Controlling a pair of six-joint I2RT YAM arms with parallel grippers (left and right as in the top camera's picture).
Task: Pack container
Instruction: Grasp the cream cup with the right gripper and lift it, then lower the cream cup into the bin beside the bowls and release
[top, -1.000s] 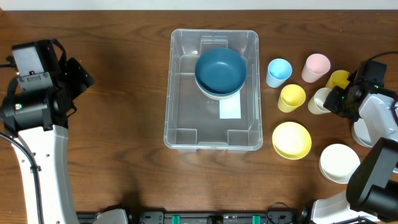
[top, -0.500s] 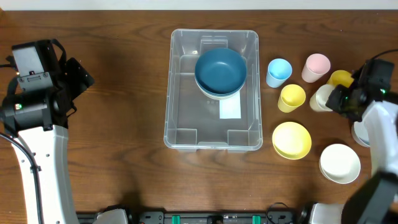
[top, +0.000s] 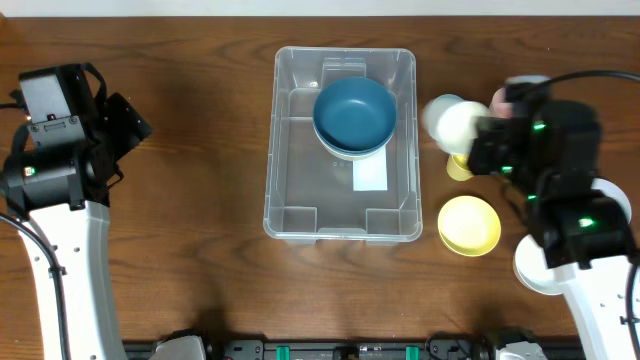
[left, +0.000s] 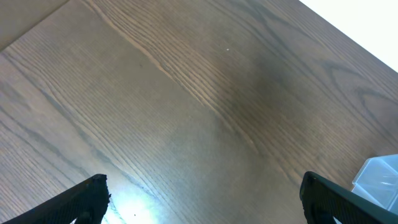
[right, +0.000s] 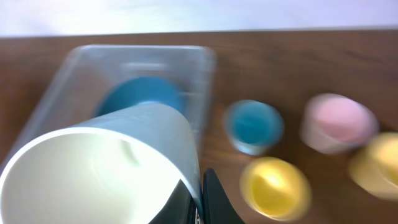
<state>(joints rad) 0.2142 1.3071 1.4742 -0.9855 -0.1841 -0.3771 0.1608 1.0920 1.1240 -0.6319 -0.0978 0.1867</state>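
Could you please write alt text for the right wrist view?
The right gripper holds a white cup, large in the foreground. Behind it: the container with a blue bowl, a blue cup, a pink cup, yellow cups.

Wooden tabletop (top: 200, 150). Blue bowl (top: 354, 112) at centre; yellow bowl (top: 469, 224) toward 4 o'clock, white bowl (top: 527, 272) beside it. Blurred white cup (top: 452, 122) at 2 o'clock; blue cup (right: 254, 126), pink cup (right: 339, 122), yellow cup (right: 275, 186) nearby.

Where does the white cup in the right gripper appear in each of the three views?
Overhead: the white cup, blurred, just right of the container.
Right wrist: the cup fills the lower left.
Left wrist: not in it.
Shared landmark: the blue bowl in the container, overhead and right wrist.
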